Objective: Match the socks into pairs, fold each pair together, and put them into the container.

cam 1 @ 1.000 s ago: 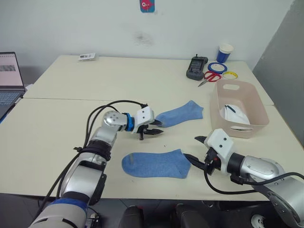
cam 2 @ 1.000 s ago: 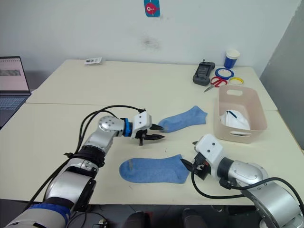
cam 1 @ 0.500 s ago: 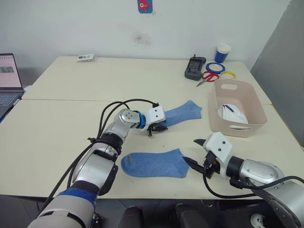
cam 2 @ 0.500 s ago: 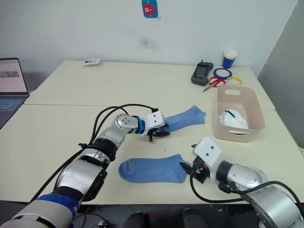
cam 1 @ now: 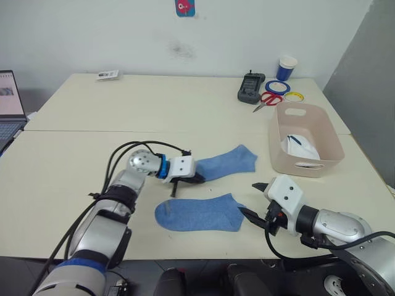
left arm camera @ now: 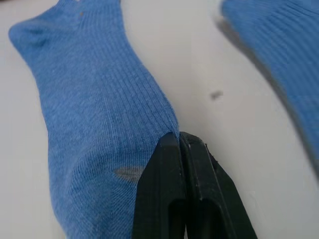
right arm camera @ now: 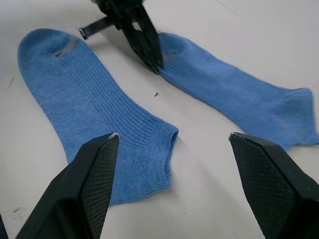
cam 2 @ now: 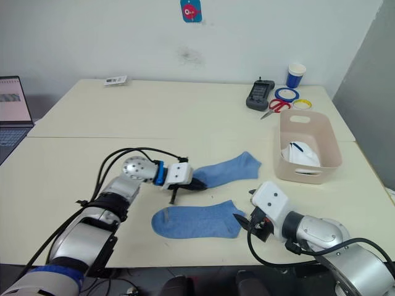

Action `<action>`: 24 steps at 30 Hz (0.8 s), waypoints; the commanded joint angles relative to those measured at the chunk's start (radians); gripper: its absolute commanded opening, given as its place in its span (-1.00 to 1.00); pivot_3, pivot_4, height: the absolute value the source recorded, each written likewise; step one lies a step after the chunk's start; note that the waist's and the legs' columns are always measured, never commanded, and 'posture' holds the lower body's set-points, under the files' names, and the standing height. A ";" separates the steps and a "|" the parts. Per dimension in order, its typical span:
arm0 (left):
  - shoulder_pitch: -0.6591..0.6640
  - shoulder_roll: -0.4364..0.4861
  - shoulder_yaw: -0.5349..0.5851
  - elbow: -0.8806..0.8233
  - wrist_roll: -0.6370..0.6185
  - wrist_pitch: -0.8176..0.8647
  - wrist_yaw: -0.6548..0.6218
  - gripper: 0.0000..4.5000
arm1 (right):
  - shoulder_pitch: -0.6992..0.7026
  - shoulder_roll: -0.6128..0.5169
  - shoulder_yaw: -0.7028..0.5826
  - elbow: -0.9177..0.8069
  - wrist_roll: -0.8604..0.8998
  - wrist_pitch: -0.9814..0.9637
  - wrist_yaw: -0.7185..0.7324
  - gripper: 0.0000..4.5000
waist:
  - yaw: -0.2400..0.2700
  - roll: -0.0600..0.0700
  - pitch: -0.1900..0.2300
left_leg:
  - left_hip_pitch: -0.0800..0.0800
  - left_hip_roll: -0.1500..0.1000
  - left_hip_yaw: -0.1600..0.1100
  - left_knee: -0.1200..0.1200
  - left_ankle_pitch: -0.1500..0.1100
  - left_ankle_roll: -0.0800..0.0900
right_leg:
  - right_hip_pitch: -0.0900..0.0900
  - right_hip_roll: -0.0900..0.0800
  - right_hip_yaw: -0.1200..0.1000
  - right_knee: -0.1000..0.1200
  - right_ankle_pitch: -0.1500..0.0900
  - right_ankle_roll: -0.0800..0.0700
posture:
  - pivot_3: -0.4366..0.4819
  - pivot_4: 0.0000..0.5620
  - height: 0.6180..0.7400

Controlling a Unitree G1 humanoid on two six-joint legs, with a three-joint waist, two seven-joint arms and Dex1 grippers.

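Two light blue socks lie flat on the table. The farther sock (cam 1: 225, 161) has its toe end pinched by my left gripper (cam 1: 191, 179), whose fingers (left arm camera: 169, 164) are pressed together on the edge near the toe. The nearer sock (cam 1: 197, 213) lies just in front, cuff towards my right gripper (cam 1: 252, 198). That gripper stands open at the cuff (right arm camera: 159, 149), with its fingers (right arm camera: 94, 174) wide apart and nothing between them. At the right stands the pink-beige container (cam 1: 308, 168), holding a white sock (cam 1: 299, 148).
Behind the container are a blue-and-white paper cup (cam 1: 287, 66), red scissors (cam 1: 265, 98), tape rings (cam 1: 278, 87) and a black device (cam 1: 248, 95). A laptop (cam 1: 6, 102) sits at the left edge. A small card (cam 1: 106, 75) lies at the far side.
My left gripper has shut on the farther blue sock's toe end and drawn it a little nearer. The right gripper stays open by the nearer sock. The view has shifted slightly.
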 commanded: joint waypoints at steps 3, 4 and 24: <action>0.000 0.050 0.059 0.033 -0.006 -0.028 0.079 -0.99 | -0.017 0.001 -0.002 -0.006 -0.008 -0.026 0.009 0.70 | 0.001 0.000 0.000 | 0.000 -0.001 0.000 0.000 0.000 0.000 | 0.000 0.000 0.000 0.000 0.000 0.000 | -0.05 -0.47 0.87; -0.002 0.039 0.065 0.031 -0.022 -0.008 0.066 -0.99 | -0.025 0.002 0.005 0.001 -0.010 -0.030 0.013 0.70 | 0.002 0.000 0.000 | 0.000 -0.001 0.000 0.000 0.000 0.000 | 0.000 0.000 0.000 0.000 0.000 0.000 | -0.05 -0.47 0.87; -0.004 0.147 0.060 -0.050 -0.017 -0.095 -0.041 0.12 | -0.070 -0.010 0.028 0.050 -0.041 -0.066 0.043 0.70 | 0.014 0.000 0.000 | -0.001 -0.001 0.001 0.000 0.000 0.000 | 0.000 0.000 0.000 -0.001 0.000 0.000 | -0.05 -0.47 0.87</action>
